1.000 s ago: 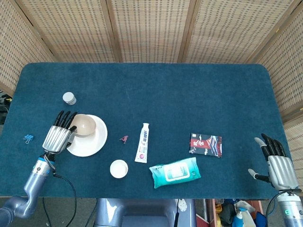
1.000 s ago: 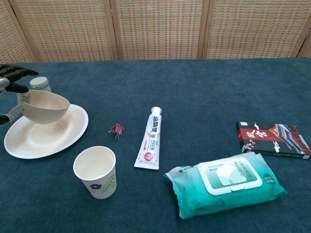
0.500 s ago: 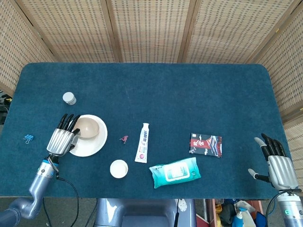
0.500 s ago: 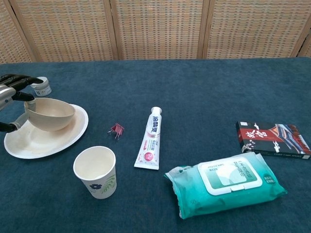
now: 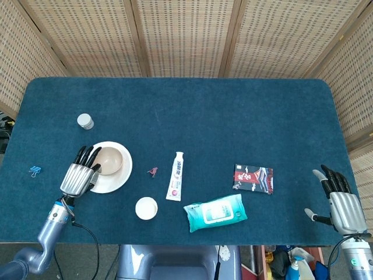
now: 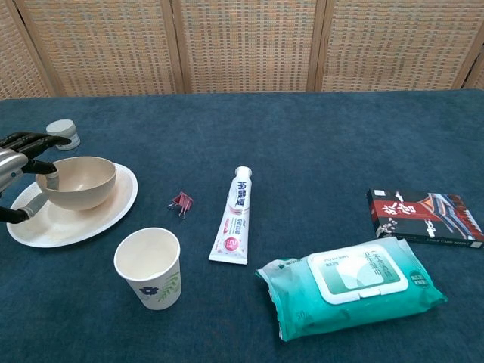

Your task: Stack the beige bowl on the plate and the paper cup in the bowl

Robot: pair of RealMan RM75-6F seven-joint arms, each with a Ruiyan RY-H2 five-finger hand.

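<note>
The beige bowl (image 5: 111, 160) (image 6: 79, 180) sits upright on the white plate (image 5: 112, 182) (image 6: 91, 223) at the left of the table. My left hand (image 5: 78, 175) (image 6: 19, 151) is at the bowl's left side, pinching its rim between a finger inside and the thumb against the outer wall, the other fingers spread above. The paper cup (image 5: 146, 207) (image 6: 148, 268) stands upright in front of the plate, apart from it. My right hand (image 5: 338, 195) hovers off the table's front right corner, fingers apart, holding nothing; it appears only in the head view.
A toothpaste tube (image 5: 176, 176) lies mid-table with a pink clip (image 5: 152, 171) to its left. A wet-wipes pack (image 5: 215, 213) and a dark box (image 5: 253, 178) lie to the right. A small jar (image 5: 85, 121) stands behind the plate; a blue clip (image 5: 35, 170) lies far left.
My left hand has lowered the bowl from above the plate down onto it. The right hand has stayed still.
</note>
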